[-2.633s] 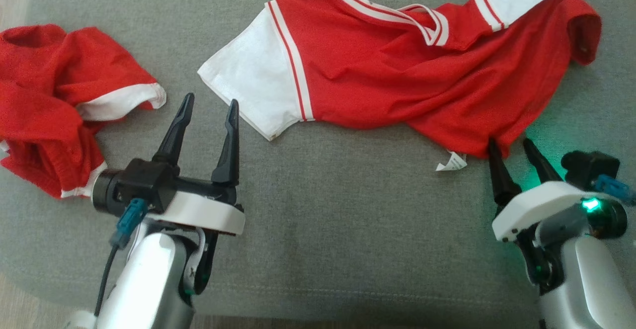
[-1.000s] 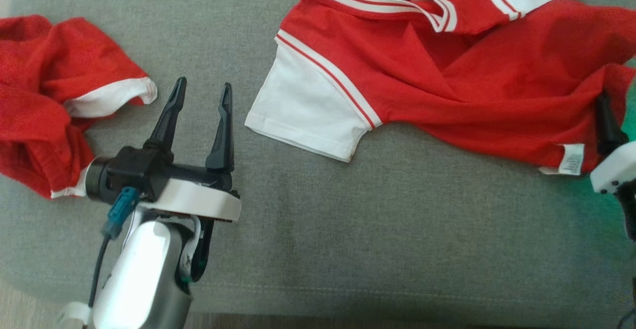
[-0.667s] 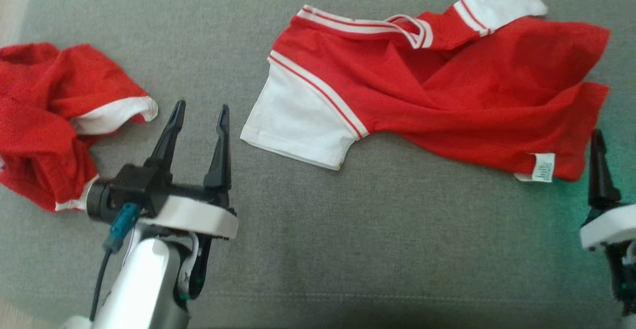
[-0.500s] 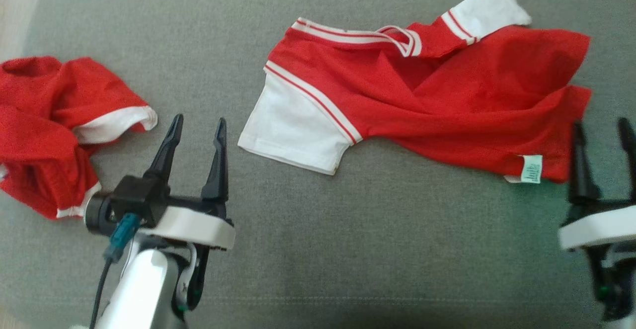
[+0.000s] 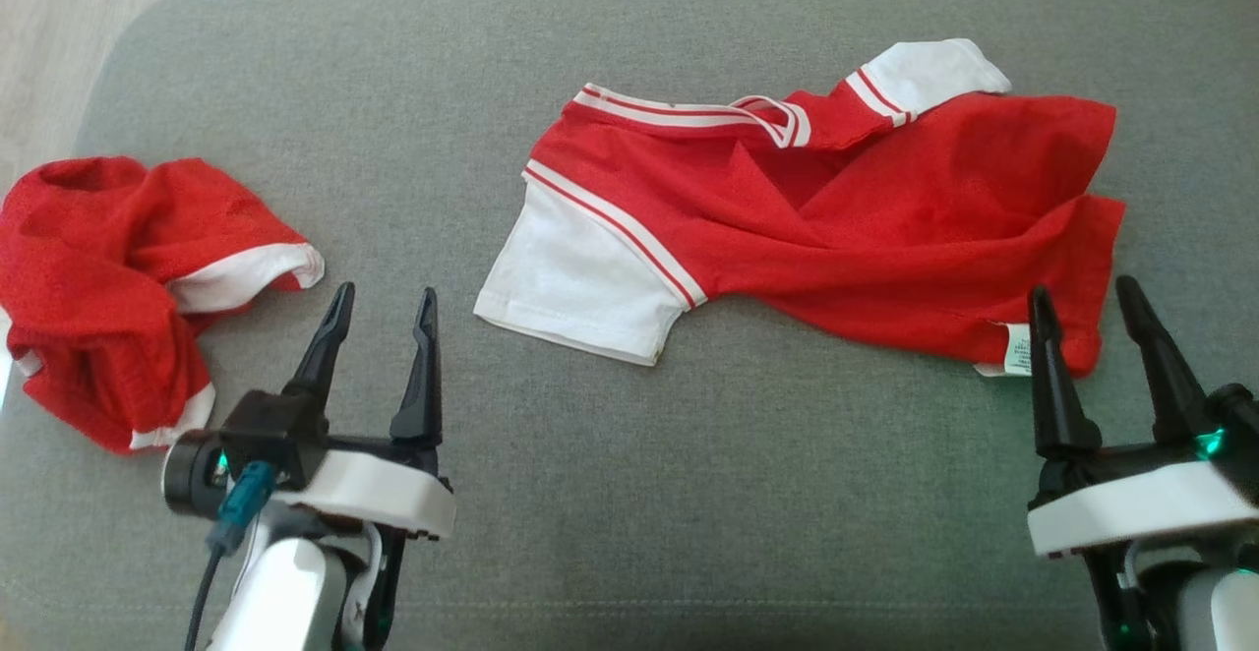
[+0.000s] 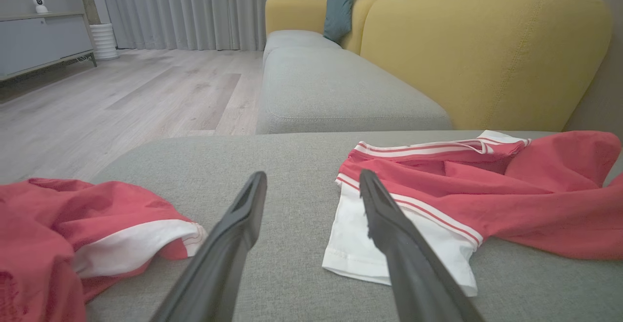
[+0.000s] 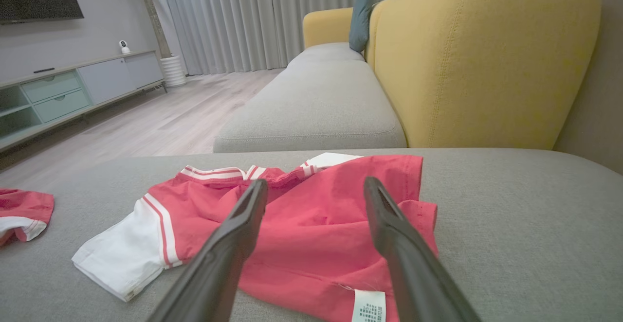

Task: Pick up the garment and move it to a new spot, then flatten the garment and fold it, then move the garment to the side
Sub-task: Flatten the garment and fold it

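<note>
Both claws, left claw [image 5: 385, 290] at lower left and right claw [image 5: 1079, 287] at lower right, stand spread and empty. The red shirt [image 5: 866, 228] lies rumpled at upper right of the grey cushion [image 5: 689, 494] (label [image 5: 1016, 349] near our right claw); we judge flattening, folding and setting aside left.

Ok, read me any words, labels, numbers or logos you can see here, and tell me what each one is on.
On the white sewn-in tag at the hem of the red and white short-sleeved fabric shirt: rows of dark print, too small and blurred to read.
No words, brands, numbers or signs can be read on the crumpled red and white garment or the grey fabric cushion.
</note>
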